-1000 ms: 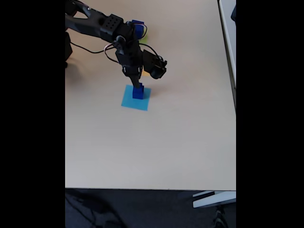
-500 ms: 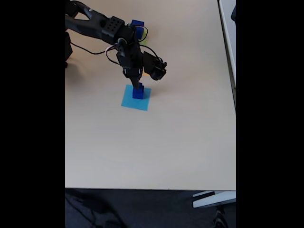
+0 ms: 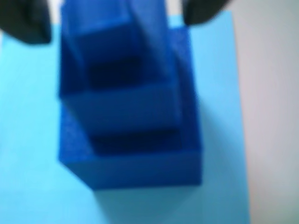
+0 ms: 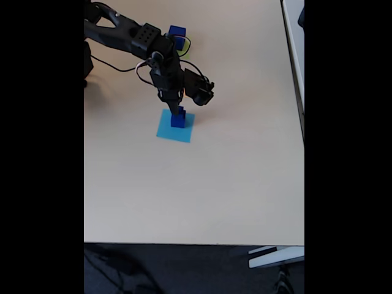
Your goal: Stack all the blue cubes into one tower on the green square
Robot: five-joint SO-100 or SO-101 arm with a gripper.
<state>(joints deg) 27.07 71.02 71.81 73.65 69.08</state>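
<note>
In the wrist view a tower [image 3: 131,172] of three dark blue cubes, largest at the bottom, stands on a light-blue paper square [image 3: 32,140]. My gripper [image 3: 114,18] is open, its black fingertips [image 3: 23,21] on either side of the top cube with small gaps. In the fixed view the gripper [image 4: 178,110] hangs right over this stack [image 4: 178,120]. Another blue cube [image 4: 177,32] rests on the green square [image 4: 185,44] at the far side, partly behind the arm.
The light-blue square [image 4: 171,132] lies mid-table. A sliver of orange square [image 4: 184,94] peeks out behind the gripper. The arm's base is at the far left. The beige table [image 4: 202,196] has wide free room toward its front edge.
The arm has shifted slightly, uncovering more of the far blue cube. The gripper has stayed over the stack on the light-blue square, sinking a little.
</note>
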